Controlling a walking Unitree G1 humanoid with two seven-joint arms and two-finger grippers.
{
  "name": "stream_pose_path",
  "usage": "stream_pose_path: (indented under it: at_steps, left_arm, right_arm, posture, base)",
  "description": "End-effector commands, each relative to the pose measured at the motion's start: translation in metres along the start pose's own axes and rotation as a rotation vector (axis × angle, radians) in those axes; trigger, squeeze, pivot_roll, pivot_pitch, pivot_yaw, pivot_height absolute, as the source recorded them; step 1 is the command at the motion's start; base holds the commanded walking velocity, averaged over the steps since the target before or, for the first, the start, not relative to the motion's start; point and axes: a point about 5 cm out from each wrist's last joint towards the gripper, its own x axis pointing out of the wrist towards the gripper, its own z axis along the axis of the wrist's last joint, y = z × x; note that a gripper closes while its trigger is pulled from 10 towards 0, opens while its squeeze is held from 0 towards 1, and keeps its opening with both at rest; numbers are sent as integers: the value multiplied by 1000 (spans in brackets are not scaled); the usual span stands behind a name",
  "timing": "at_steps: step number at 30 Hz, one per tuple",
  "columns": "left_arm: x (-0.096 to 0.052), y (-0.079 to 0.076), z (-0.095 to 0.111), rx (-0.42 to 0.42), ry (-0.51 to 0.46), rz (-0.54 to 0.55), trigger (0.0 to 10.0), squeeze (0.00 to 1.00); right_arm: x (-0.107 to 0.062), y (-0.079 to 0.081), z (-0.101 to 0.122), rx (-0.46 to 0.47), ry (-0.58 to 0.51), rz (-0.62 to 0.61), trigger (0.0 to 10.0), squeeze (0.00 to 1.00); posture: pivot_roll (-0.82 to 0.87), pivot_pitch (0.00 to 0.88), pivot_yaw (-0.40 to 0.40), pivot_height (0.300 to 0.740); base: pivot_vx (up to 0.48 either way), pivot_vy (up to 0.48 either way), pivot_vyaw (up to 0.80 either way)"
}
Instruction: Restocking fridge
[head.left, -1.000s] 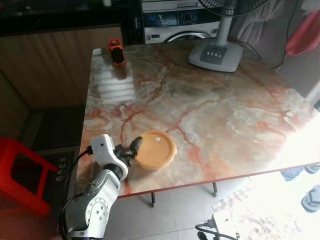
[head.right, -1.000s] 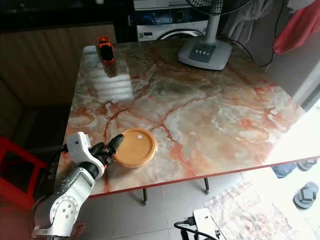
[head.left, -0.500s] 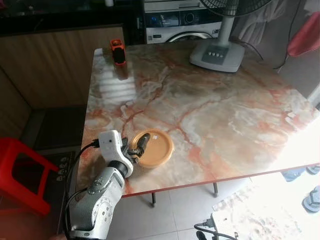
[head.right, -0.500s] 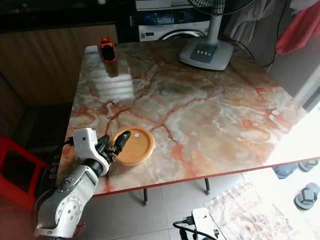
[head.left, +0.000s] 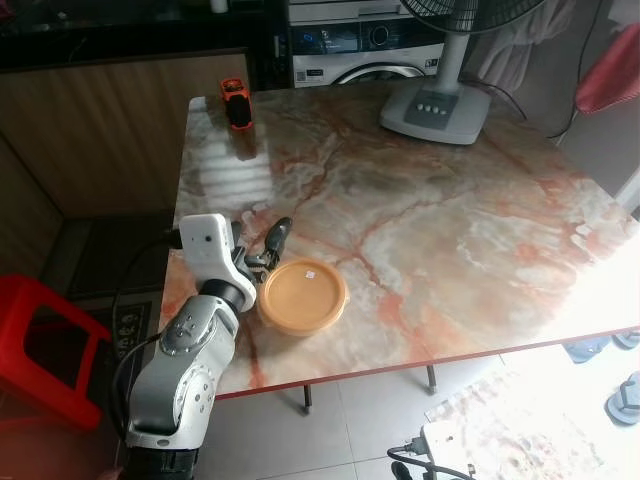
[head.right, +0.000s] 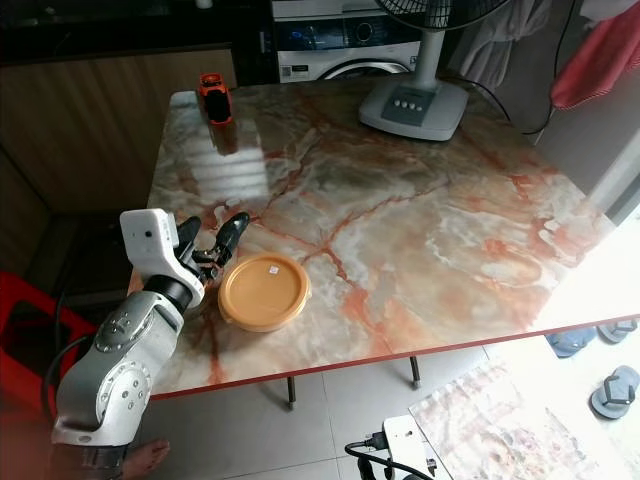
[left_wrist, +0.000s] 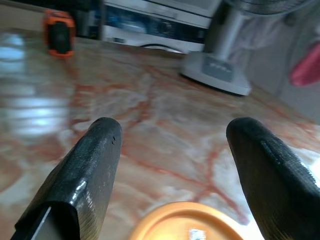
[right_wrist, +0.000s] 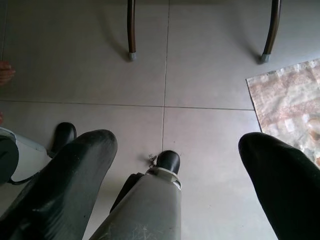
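- Step: grasp approach. Left gripper hovers with fingers apart, just behind the tub.
- Tub lies near the table's front-left corner.
- Next: lower, straddle the rim, close.
- Right gripper hangs idle, fingers apart.

Orange round container, lid on w/ small white label off centre. Sits flat on marble tabletop near front-left edge, upright, just beside my left fingers, not gripped.

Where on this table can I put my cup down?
Best is the wide bare marble table between the orange container and the fan base. It is crowded near the container, where the left tool is.
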Motion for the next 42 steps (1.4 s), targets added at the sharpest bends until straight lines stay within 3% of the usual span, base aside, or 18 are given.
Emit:
stream_pose_path:
  at_steps: [1,5,9,11,20,32,42]
  left_arm:
    - [3,-8,-8,-22,55,-76,10000,0]
    - [6,-18,-17,-105,100,-180,10000,0]
    - [10,-17,-24,-154,126,-174,10000,0]
    - [9,-14,-34,-73,175,-163,10000,0]
    - [-8,-15,-52,-97,268,-176,10000,0]
    - [-20,-6,-55,-64,316,-150,10000,0]
    - [-28,10,-49,20,371,-174,10000,0]
  right_arm:
    - [0,1,-2,6,7,3,10000,0]
    - [0,1,-2,8,6,2,10000,0]
    - [0,1,-3,6,7,0,10000,0]
    - [0,0,-3,4,10,-1,10000,0]
    - [-1,0,-5,-18,17,8,10000,0]
    - [-1,1,-4,-31,14,17,10000,0]
    - [-1,0,-3,-30,19,17,10000,0]
  posture:
    - [68,54,15,740]
    - [61,54,16,740]
    - [58,55,18,740]
    - [60,55,19,740]
    - [60,43,19,740]
    - [67,45,19,740]
    - [74,55,18,740]
  base:
    - [0,0,0]
    - [0,0,0]
    - [0,0,0]
    - [0,0,0]
    - [0,0,0]
    - [0,0,0]
    - [0,0,0]
